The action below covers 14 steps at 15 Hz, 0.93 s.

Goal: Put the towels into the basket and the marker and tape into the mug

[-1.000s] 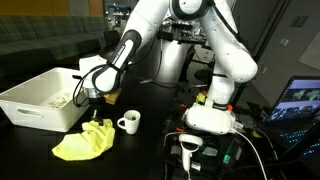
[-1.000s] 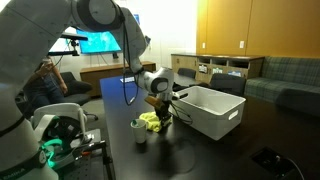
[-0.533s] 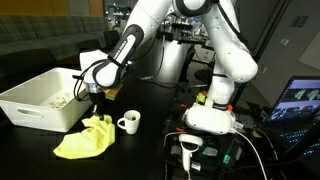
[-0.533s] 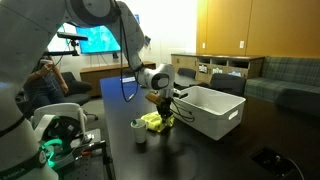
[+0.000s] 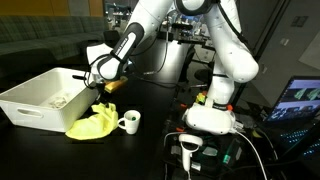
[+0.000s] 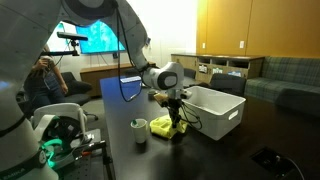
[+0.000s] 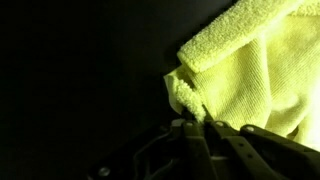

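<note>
**Yellow towel gripped and raised from the tabletop**

At the left of an exterior view, the basket (image 5: 40,98) is seen on the dark tabletop (image 5: 150,108). Something pale can be made out inside it, but whether that is the second towel cannot be told.

Just to its right, the change of the last second is shown. A second ago the yellow towel (image 5: 93,123) lay crumpled and the fingers (image 5: 103,97) were low over it and not quite closed. Now the fingers are closed on a fold of the cloth, as the wrist view confirms (image 7: 205,122). There the pinched edge of the yellow towel (image 7: 250,65) is seen bunched between them. The cloth has been drawn up into a hanging heap. Its lower part appears to be resting on the tabletop, beside the near wall of the basket.

Further right, the mug (image 5: 128,122) stands upright just beside the towel, and it does not look disturbed. The marker and the tape cannot be made out in any view.

The grasp is therefore judged to be made and the lift begun. A carry over the basket rim is what remains for this towel, and the mug items are yet to be dealt with.

The arm (image 5: 135,40) is reached out from its base at the right and bent down at the wrist. The fingers are pointed steeply downward between basket and mug.
</note>
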Each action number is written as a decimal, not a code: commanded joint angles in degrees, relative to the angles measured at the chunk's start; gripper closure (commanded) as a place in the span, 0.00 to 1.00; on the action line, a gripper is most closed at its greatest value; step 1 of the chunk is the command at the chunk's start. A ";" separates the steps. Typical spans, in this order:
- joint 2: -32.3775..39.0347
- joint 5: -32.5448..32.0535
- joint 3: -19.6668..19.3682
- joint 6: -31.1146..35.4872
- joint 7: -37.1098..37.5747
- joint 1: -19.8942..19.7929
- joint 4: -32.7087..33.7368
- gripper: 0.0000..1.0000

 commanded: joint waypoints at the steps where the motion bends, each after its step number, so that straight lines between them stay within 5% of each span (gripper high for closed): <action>1: -5.12 -0.01 -3.77 -1.80 7.48 -0.55 -3.93 0.98; 9: -20.86 -6.57 -10.78 -2.41 31.59 1.41 -15.53 0.98; 14: -32.89 -19.83 -7.16 -10.62 49.41 0.01 -17.29 0.98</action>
